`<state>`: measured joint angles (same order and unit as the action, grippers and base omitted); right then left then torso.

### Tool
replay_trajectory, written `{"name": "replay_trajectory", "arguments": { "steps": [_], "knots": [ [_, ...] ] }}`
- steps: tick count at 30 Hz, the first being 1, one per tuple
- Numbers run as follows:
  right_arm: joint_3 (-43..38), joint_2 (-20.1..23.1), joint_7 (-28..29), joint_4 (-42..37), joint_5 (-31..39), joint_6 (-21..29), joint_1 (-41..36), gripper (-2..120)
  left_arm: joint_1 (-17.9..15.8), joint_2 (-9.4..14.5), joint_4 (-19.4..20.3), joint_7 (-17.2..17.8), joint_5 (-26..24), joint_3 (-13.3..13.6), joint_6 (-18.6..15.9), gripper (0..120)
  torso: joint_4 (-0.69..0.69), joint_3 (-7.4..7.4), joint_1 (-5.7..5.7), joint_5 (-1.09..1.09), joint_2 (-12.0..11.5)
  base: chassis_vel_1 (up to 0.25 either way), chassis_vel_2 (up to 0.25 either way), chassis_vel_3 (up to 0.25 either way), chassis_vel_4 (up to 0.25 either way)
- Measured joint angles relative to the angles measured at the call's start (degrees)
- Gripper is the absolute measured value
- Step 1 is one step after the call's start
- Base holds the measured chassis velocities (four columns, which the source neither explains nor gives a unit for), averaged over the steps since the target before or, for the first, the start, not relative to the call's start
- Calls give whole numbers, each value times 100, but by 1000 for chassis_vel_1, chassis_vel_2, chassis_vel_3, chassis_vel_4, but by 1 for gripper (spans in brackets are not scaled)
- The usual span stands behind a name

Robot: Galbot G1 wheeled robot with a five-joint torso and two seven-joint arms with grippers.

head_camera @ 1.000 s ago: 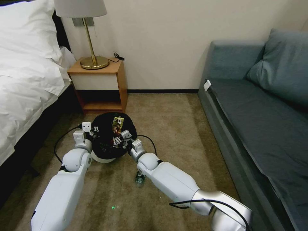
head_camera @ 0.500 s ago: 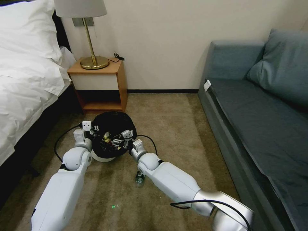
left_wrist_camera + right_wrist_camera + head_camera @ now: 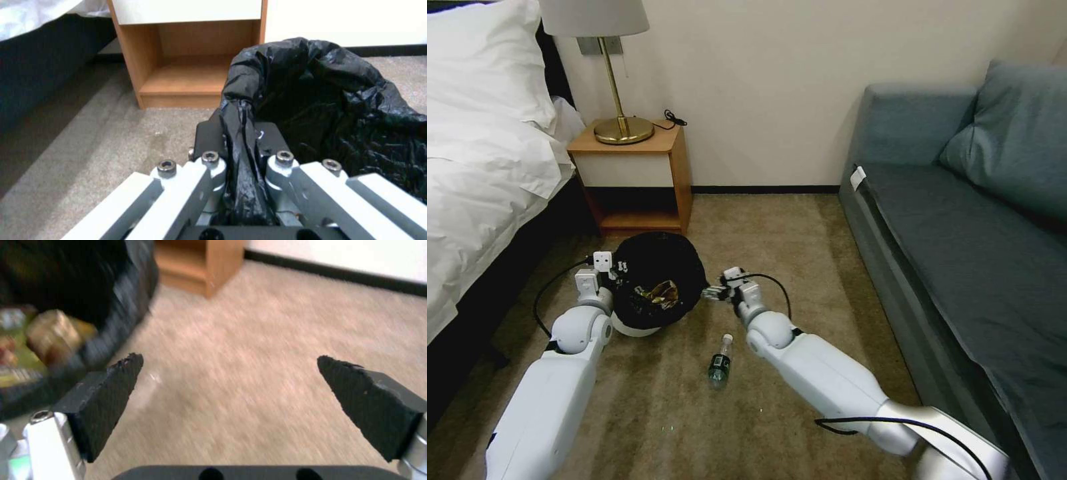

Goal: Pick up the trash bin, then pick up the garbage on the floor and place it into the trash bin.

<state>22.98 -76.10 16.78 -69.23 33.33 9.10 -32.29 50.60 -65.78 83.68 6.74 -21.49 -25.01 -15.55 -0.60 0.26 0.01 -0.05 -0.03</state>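
The left gripper is clamped on the rim of the small round white bin with its glossy black liner, just before the wooden nightstand. The right gripper hangs spread and empty beside the bin. The clear plastic bottle lies on the carpet nearby.

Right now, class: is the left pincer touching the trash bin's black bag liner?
Touching. The left wrist view shows the left pincer shut on a bunched fold of the bag liner at the trash bin rim, no gap between.
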Motion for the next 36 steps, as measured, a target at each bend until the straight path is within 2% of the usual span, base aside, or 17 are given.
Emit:
{"name": "replay_trajectory", "arguments": {
  "steps": [7, 13, 23, 36],
  "knots": [
    [-70, 162, 49, -62, -53, 186, -262, 100, -70, -44, -35, -8, 14, -2, 4, 6, 0, 0, 0, -2, 0, 0, 0, 0, 0],
    [-117, -62, 8, 403, -382, 57, -664, 100, -102, -85, -96, -8, 34, -69, 49, 6, 2, 0, 0, -1, 0, 0, 0, 0, 0],
    [-276, -387, -131, 1046, -923, -281, -1481, 100, 46, -161, -159, -9, 194, -259, 212, 6, 1, 0, -1, -2, 0, 0, 0, 0, 0],
    [-257, -577, -322, 1254, -1115, -395, -1631, 100, 15, -252, -196, -32, 242, -215, 210, 6, 1, -1, 0, -2, 0, 0, 0, 0, 0]
  ]
}}
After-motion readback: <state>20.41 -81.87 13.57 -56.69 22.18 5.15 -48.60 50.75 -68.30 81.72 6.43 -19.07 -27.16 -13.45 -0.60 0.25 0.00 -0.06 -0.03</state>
